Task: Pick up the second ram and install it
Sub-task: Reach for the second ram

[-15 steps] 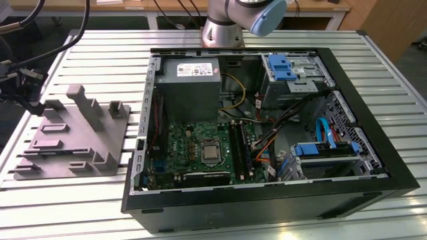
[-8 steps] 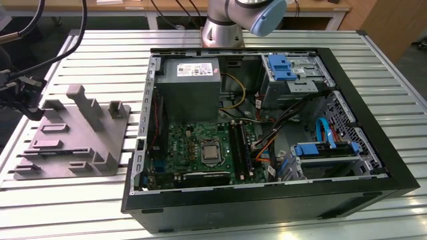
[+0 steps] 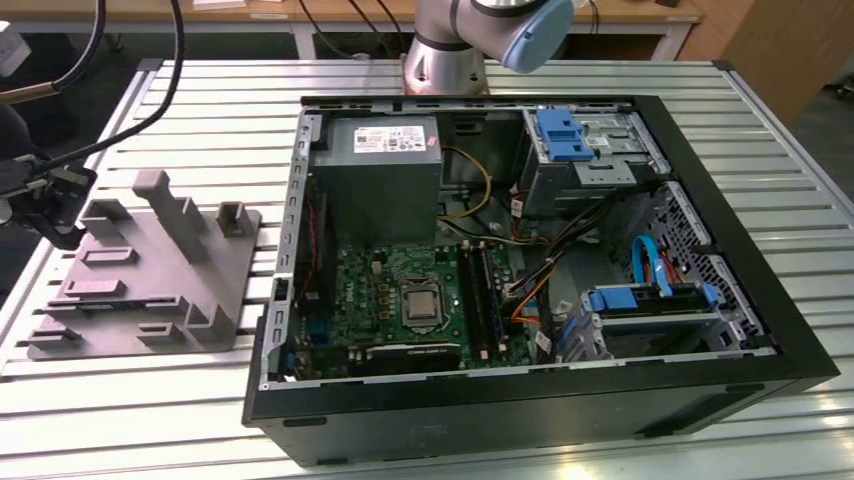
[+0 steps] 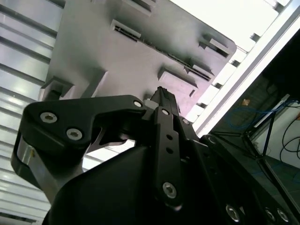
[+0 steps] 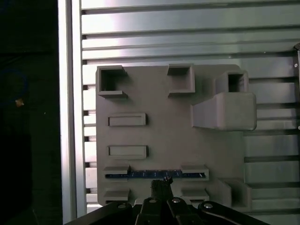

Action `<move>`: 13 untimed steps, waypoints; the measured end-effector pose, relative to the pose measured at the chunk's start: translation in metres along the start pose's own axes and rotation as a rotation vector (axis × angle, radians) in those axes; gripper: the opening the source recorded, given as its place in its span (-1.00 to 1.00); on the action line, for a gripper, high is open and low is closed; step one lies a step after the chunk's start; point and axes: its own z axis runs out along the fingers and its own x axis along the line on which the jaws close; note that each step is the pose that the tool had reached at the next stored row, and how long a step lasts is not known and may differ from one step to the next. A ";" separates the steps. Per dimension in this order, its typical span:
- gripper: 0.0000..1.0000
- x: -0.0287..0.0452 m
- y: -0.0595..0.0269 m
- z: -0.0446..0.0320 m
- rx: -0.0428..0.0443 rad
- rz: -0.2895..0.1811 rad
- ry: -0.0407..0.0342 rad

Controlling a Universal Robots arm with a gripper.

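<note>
The second ram [image 5: 154,175], a thin dark blue stick, stands on edge in a slot of the grey holder [image 5: 164,136] in the first wrist view. My gripper [image 5: 159,183] hangs well above it, fingers shut together with nothing between them, and its tip lines up over the stick's middle. In the second wrist view the shut gripper [image 4: 161,93] points at the grey holder [image 4: 108,51]. In the exterior view the gripper [image 3: 51,210] hovers at the left edge of the grey holder [image 3: 147,290]. The ram is too small to make out there.
An open black PC case [image 3: 534,400] lies at the exterior view's right of the holder. Inside it, long black memory slots [image 3: 477,290] run beside the processor on the green motherboard [image 3: 367,285]. Tall posts [image 3: 158,200] rise from the holder. Everything rests on a slatted metal table [image 3: 174,90].
</note>
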 end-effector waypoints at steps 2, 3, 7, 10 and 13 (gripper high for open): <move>-0.80 -0.0017 0.0001 0.0024 0.0058 -0.004 0.0017; -0.80 -0.0022 0.0000 0.0038 0.0093 -0.005 0.0017; -0.80 -0.0027 0.0005 0.0109 0.0143 -0.005 0.0015; -0.80 -0.0028 0.0004 0.0162 0.0144 -0.005 0.0016; -0.80 -0.0029 0.0002 0.0219 0.0143 -0.005 0.0015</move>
